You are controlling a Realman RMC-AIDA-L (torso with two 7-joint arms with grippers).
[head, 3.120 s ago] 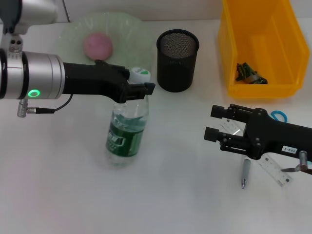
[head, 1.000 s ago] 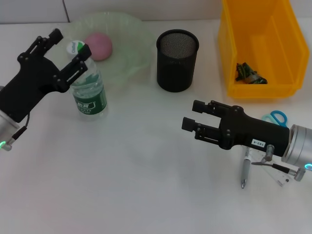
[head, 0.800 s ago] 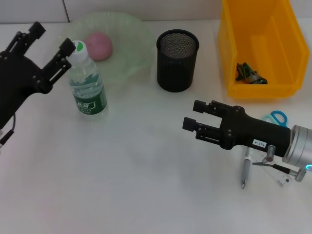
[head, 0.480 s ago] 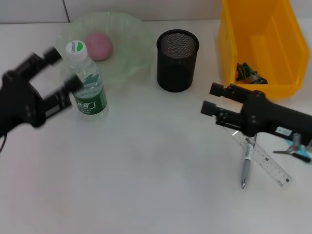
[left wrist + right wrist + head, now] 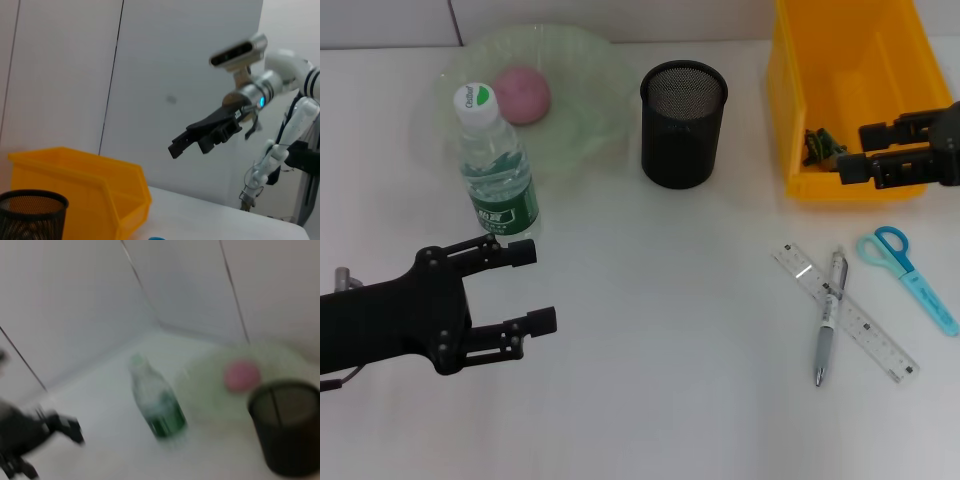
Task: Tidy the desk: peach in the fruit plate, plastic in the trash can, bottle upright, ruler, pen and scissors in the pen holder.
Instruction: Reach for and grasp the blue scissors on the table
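Bottle (image 5: 496, 170) upright, beyond open left gripper (image 5: 528, 285)

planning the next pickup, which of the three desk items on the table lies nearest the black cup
The ruler: its upper end reaches closest to the black cup. The pen crosses it; the scissors lie farthest.

A clear plastic bottle with green label (image 5: 499, 172) stands upright beside the pale green plate (image 5: 582, 85) holding a pink peach (image 5: 522, 95); a transparent ruler (image 5: 846, 311), grey pen (image 5: 828, 317) and blue scissors (image 5: 907, 276) lie right of the black mesh pen holder (image 5: 683, 124).
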